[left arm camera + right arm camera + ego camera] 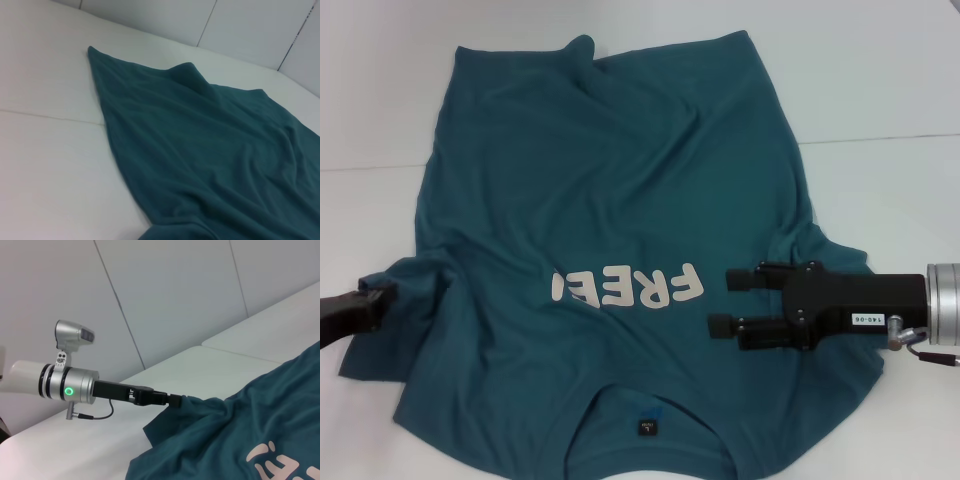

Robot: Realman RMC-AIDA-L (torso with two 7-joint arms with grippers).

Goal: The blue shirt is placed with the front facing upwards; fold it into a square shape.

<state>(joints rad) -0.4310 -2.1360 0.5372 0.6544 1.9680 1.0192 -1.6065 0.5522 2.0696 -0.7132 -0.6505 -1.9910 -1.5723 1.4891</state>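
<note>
The blue shirt [610, 230] lies rumpled face-up across the table [880, 80], soft and floppy, left gripper [370, 305] pinching its sleeve, right gripper [725, 302] hovering agape over the other sleeve, best grabbed at edges.

— What is on the white tabletop [45, 165]?

— The blue shirt [210, 160], spread flat and loosely wrinkled, one pointed corner reaching toward the far wall panels [250, 30].

— Any folds?

— A raised ridge of fabric (near the far edge), and a seam in the tabletop running under the cloth.
</note>
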